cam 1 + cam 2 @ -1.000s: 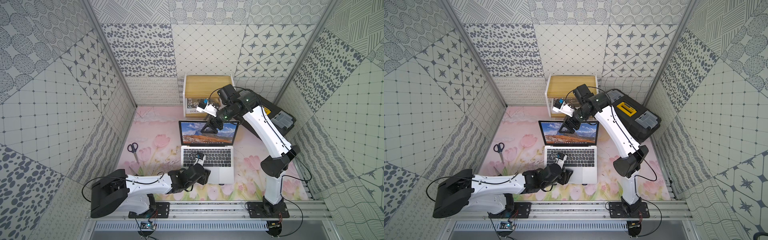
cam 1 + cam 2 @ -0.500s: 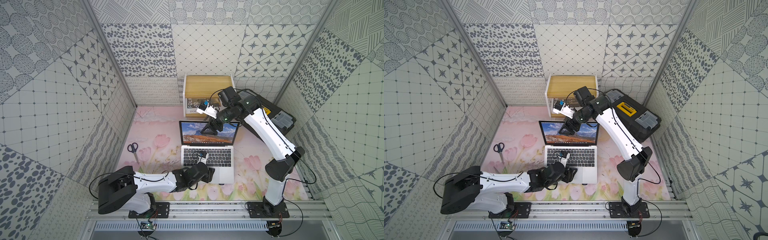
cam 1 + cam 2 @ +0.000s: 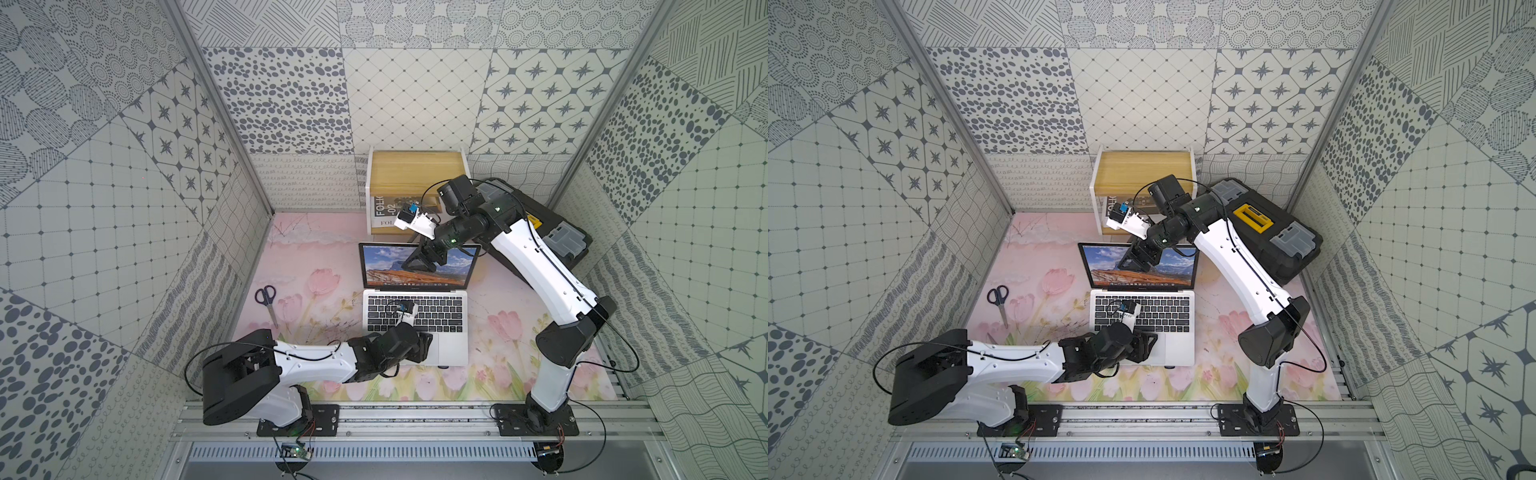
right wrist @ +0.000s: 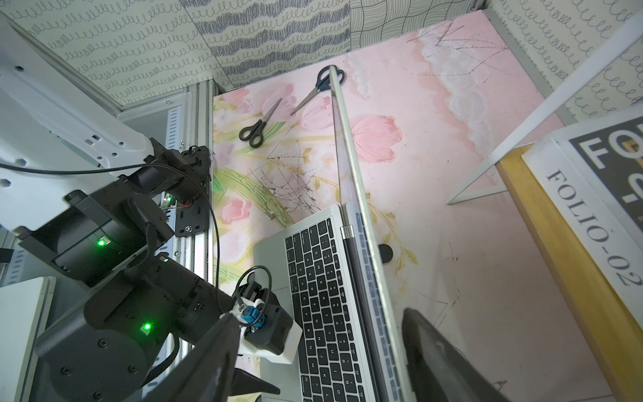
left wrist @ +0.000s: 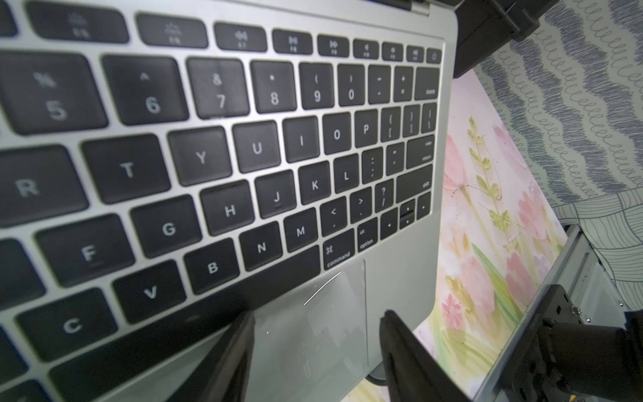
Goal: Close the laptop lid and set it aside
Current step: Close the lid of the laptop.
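The silver laptop (image 3: 451, 347) (image 3: 1179, 351) lies open in the middle of the flowered mat. The laptop lid (image 3: 384, 266) (image 3: 1104, 266) stands nearly upright, showing mountain wallpaper. My left gripper (image 3: 424, 348) (image 3: 1148, 343) (image 5: 318, 315) is open low over the trackpad (image 5: 334, 299), with one finger over the palm rest beside it. I cannot tell whether it touches. My right gripper (image 3: 419, 264) (image 3: 1133, 262) (image 4: 319, 315) is open and straddles the lid's top edge (image 4: 348, 156), one finger on the screen side and one behind. The finger behind touches the lid.
Black-handled scissors (image 3: 267, 298) (image 3: 998, 297) lie on the mat left of the laptop. A wooden shelf box (image 3: 415, 174) holding a FOLIO-02 binder (image 4: 591, 222) stands behind it. A black toolbox (image 3: 1266, 232) sits at the back right. Patterned walls enclose three sides.
My left gripper slid a little to the right over the trackpad. The right gripper came slightly toward me over the lid's edge as its elbow swung outward. The lid's angle looks the same.
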`<state>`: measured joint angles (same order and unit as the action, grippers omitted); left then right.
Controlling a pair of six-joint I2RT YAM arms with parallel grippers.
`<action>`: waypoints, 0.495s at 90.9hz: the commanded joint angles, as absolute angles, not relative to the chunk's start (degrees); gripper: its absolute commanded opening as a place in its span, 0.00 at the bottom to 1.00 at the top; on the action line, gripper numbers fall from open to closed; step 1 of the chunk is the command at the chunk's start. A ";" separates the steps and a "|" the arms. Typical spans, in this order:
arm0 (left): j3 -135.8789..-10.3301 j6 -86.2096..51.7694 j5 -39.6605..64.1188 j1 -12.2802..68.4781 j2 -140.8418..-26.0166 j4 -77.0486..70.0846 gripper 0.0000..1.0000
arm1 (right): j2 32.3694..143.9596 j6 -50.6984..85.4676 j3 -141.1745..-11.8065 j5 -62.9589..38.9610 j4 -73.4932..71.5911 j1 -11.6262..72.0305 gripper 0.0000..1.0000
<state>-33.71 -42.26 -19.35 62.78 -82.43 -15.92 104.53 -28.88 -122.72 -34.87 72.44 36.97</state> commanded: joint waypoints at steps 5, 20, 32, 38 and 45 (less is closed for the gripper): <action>-32.96 -44.89 -22.70 61.27 -85.47 -2.22 0.61 | 101.13 -26.50 -118.25 -36.11 73.40 38.87 0.77; -33.07 -44.91 -22.61 61.27 -85.78 -2.33 0.61 | 99.45 -25.55 -115.30 -35.53 72.24 39.59 0.77; -32.66 -45.23 -22.76 61.27 -85.45 -2.33 0.61 | 98.15 -24.58 -113.14 -35.36 71.16 40.44 0.77; -32.68 -45.44 -22.77 61.26 -85.38 -2.16 0.61 | 97.35 -23.91 -111.93 -35.12 70.49 40.99 0.77; -32.64 -45.52 -22.85 61.24 -85.27 -1.98 0.61 | 96.52 -23.19 -110.65 -35.11 70.16 41.73 0.77</action>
